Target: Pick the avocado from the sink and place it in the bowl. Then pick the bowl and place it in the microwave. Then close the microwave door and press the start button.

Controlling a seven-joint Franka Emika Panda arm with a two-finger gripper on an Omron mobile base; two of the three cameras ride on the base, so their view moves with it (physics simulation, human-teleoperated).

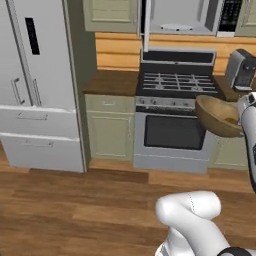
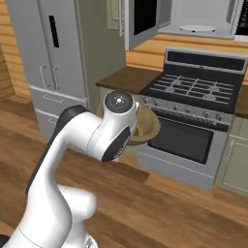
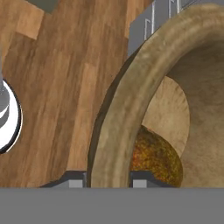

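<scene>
The bowl (image 1: 217, 116), avocado (image 3: 155, 159) inside, is held by its rim in the end effector (image 3: 107, 179) before the stove (image 1: 177, 82). It should be kept level while raised to the open microwave (image 1: 182, 17) above.

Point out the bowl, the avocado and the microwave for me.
bowl (image 1: 216, 116): left base view, tan inside wall.
avocado (image 3: 154, 158): hand view, its mottled skin inside the bowl.
microwave (image 2: 201, 17): right base view, pale interior back wall.
</scene>
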